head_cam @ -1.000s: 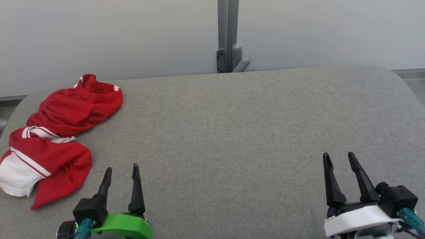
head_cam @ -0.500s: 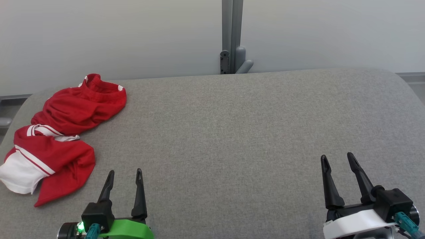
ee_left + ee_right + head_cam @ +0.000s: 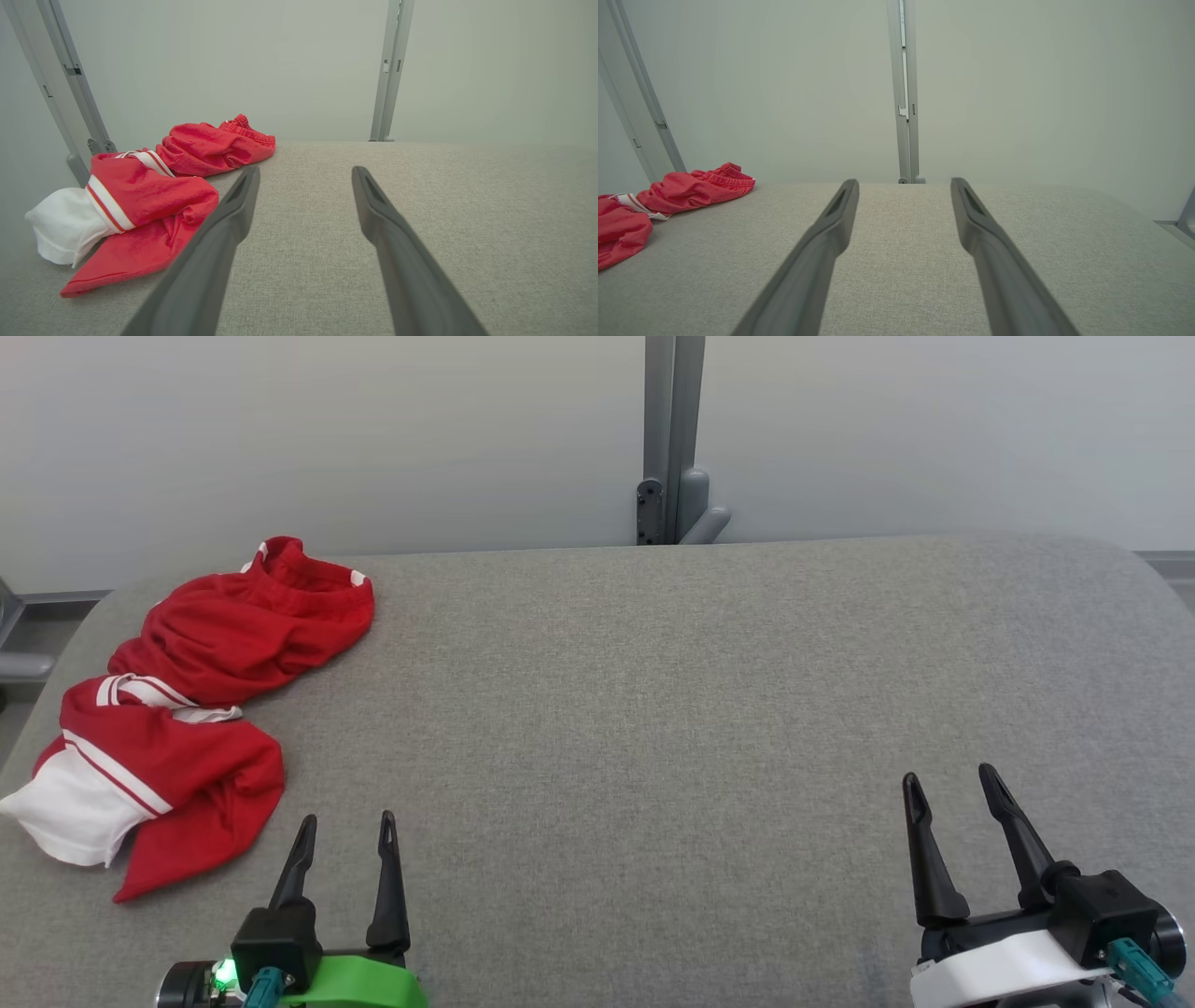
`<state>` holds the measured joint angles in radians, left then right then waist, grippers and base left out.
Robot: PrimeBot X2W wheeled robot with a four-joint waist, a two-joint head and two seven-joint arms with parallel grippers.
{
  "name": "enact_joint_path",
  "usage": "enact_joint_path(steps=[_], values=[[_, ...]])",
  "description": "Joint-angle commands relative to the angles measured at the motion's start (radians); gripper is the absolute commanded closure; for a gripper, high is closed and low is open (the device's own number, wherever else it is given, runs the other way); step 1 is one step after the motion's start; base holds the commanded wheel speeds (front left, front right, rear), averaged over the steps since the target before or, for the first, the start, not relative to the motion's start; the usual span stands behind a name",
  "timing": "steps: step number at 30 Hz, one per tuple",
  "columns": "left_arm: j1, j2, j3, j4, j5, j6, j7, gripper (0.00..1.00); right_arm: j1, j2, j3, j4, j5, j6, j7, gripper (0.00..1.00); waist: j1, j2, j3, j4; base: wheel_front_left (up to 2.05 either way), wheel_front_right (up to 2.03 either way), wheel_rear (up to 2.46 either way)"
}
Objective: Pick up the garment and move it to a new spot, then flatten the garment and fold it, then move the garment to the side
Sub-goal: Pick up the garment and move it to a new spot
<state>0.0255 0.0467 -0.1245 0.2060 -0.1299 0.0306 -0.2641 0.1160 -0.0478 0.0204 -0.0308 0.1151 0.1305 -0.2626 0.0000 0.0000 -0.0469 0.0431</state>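
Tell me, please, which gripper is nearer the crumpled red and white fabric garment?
Left. The left gripper sits just right of the garment, not touching; the right gripper is far off to its right.

**Soft, even light; wide-angle bend in the wrist views**

The light is bright and diffuse, and its source cannot be told. In the head view the grey worktop (image 3: 653,709) is evenly lit and its weave is sharp. The garment (image 3: 187,709) casts only a thin, soft shadow along its lower edge. In the left wrist view the left claw (image 3: 304,170) blurs toward the bottom of the frame, and the post (image 3: 70,79) at upper left leans with lens distortion. The right claw (image 3: 903,182) blurs likewise. There the wall (image 3: 1017,93) is brightest mid-frame, dimming toward the corners.
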Motion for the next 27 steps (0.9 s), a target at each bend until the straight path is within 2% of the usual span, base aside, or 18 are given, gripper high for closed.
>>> enact_joint_path(steps=[1,7,12,27], values=[[-0.006,0.006,0.005,0.004,-0.004,-0.002,-0.001,0.0,0.009,-0.005,-0.002,-0.004,-0.002,0.0,-0.003,0.0,0.0,0.0,0.002,0.012,0.0,0.0,0.0],[-0.016,0.006,0.007,0.011,-0.005,-0.007,-0.001,0.0,0.008,-0.004,-0.002,-0.005,0.003,0.0,-0.003,0.0,0.0,0.0,0.003,0.041,0.0,0.0,0.0],[-0.022,0.006,0.011,0.007,0.002,-0.006,-0.001,0.0,0.011,-0.004,0.002,-0.007,0.004,0.0,-0.003,0.0,0.0,0.0,0.006,0.098,0.0,0.0,0.0],[-0.027,0.006,0.05,0.002,0.006,-0.015,-0.001,0.0,-0.014,-0.004,-0.006,-0.014,0.016,0.0,-0.003,0.0,0.0,0.0,0.032,0.408,0.0,0.0,0.0]])
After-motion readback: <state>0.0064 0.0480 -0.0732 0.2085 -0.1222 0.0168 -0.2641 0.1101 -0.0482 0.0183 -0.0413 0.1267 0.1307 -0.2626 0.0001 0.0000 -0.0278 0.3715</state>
